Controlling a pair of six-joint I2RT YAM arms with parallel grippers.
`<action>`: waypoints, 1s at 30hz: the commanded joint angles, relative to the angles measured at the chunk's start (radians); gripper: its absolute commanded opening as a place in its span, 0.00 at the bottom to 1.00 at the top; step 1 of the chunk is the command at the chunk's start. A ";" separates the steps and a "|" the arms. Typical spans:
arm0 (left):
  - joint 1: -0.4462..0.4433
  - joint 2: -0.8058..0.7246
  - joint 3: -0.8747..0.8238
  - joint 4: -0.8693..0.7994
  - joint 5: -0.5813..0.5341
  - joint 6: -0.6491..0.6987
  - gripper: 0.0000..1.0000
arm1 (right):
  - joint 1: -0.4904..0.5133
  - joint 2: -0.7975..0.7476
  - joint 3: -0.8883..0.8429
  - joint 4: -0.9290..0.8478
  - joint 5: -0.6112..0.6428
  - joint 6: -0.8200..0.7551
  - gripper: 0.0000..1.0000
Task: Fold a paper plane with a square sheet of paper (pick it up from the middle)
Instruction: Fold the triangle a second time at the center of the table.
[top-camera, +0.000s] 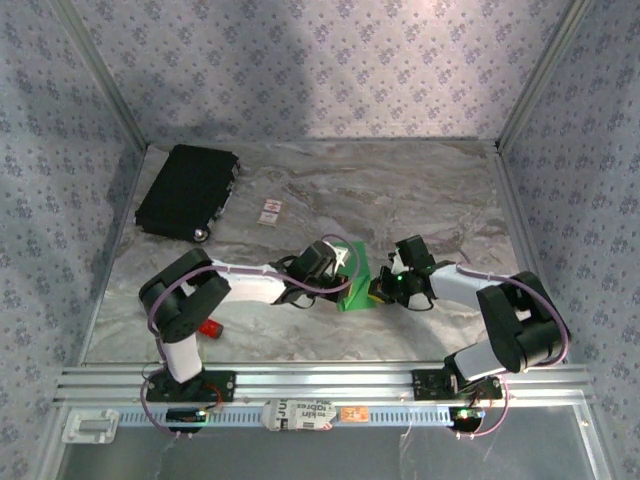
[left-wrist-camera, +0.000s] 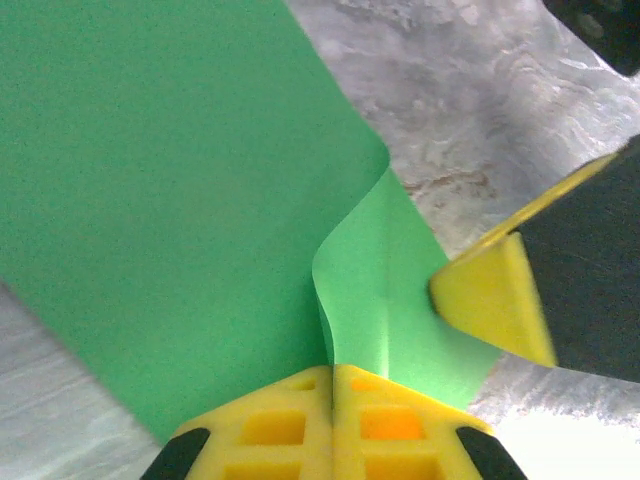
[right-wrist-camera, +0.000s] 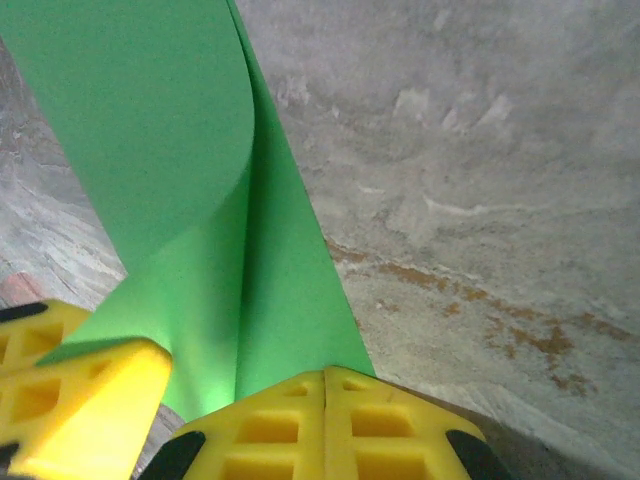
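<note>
Step in hand, by judgement: the first lengthwise fold. The square sheet of paper (top-camera: 353, 287) is held curled at mid-worktop, somewhat toward the near edge. The left gripper (left-wrist-camera: 333, 385) and right gripper (right-wrist-camera: 325, 385) each pinch it tight. Its long run lies near-to-far, with no nose formed yet. The next move calls for matching the edges, then creasing.

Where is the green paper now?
The square sheet of paper is near the middle of the table in the top view, pinched between the left gripper on its left and the right gripper on its right.
</note>
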 joint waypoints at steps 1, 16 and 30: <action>0.011 -0.017 -0.016 0.039 -0.005 -0.019 0.05 | 0.005 0.031 0.003 -0.079 0.072 -0.023 0.00; 0.028 -0.008 -0.029 0.038 -0.037 -0.011 0.06 | 0.009 0.038 0.009 -0.079 0.072 -0.022 0.00; 0.030 -0.004 -0.024 0.020 -0.063 0.005 0.06 | 0.012 0.041 0.011 -0.081 0.073 -0.024 0.00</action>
